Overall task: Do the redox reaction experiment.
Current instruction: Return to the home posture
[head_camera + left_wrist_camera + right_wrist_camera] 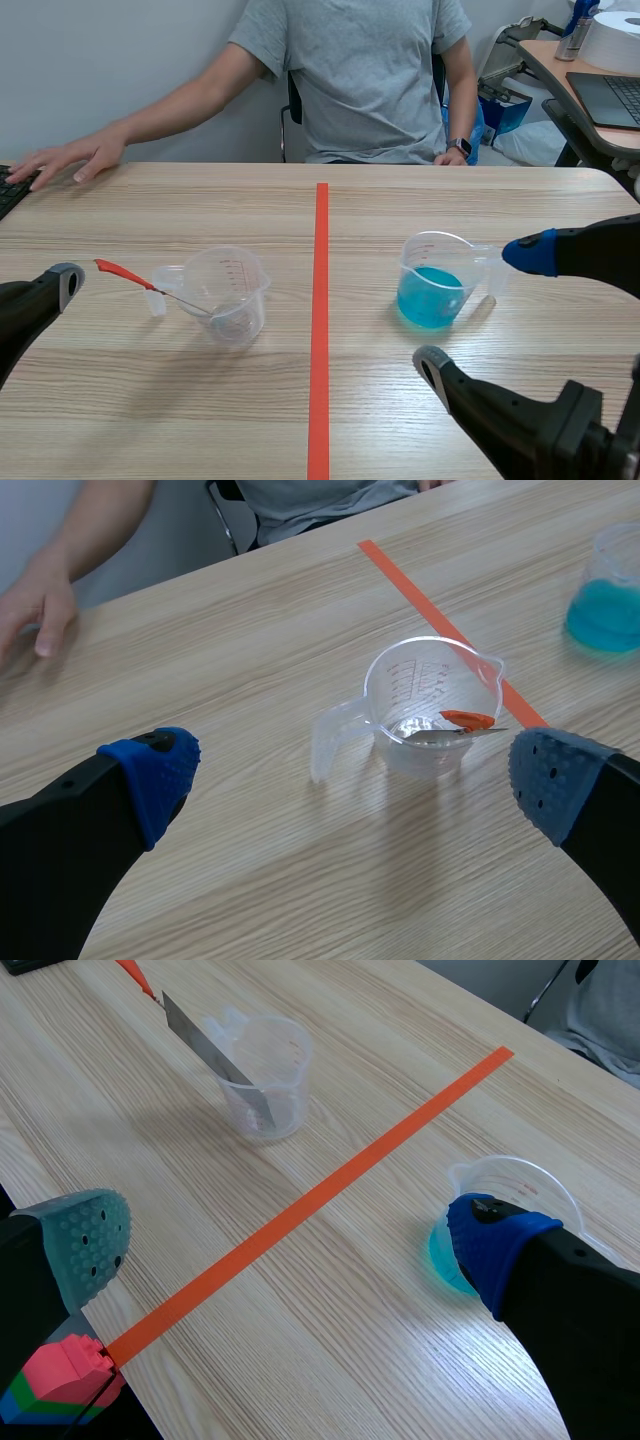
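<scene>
A clear measuring cup (232, 295) stands left of the orange tape line. A metal spatula with a red handle (125, 273) leans in it. A second clear cup (435, 285), right of the line, holds blue liquid. My right gripper (480, 308) is open beside this cup, and one finger (495, 1245) is close to its rim (520, 1172). My left gripper (355, 780) is open near the table's left edge. The spatula cup (430, 720) lies ahead of it, a little toward the right finger.
A person sits across the table, with one hand (70, 158) by a keyboard (12, 190) at the far left and the other hand (452, 155) at the far edge. A desk with a laptop (612, 98) stands at the back right. A coloured block (60, 1380) shows under my right gripper.
</scene>
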{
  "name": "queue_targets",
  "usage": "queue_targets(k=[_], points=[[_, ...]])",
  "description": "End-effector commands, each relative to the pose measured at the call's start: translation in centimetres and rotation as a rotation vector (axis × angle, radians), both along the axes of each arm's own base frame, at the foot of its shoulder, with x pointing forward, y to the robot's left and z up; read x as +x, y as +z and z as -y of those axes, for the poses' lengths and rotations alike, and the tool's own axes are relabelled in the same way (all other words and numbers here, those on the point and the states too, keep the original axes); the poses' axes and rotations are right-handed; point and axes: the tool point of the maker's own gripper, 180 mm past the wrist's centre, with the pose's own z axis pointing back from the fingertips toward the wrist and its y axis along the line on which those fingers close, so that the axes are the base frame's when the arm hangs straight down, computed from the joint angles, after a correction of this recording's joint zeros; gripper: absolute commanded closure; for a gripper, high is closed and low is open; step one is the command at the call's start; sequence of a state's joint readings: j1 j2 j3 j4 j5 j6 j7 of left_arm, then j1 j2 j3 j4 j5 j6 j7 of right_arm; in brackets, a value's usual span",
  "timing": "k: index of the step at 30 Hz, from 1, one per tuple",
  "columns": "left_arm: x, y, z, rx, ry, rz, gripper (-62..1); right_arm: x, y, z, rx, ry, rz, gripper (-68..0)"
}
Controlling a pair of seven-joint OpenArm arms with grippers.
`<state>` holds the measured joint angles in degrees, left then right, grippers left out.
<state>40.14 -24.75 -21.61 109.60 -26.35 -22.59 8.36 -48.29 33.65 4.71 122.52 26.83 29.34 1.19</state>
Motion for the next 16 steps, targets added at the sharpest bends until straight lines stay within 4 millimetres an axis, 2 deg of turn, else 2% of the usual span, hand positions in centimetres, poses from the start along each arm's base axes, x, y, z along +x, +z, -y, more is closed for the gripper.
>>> queue_targets(k=[1,16], points=[[0.1,0.41,0.08,-0.011,0.003,0.018,-62.3,0.3,0.65,-0.2,0.023,-0.002,0.022,-67.9],[0.1,0.4,0.08,-0.011,0.003,0.017,-62.3,0.28,0.51,-0.16,0.017,-0.002,0.017,-67.9]])
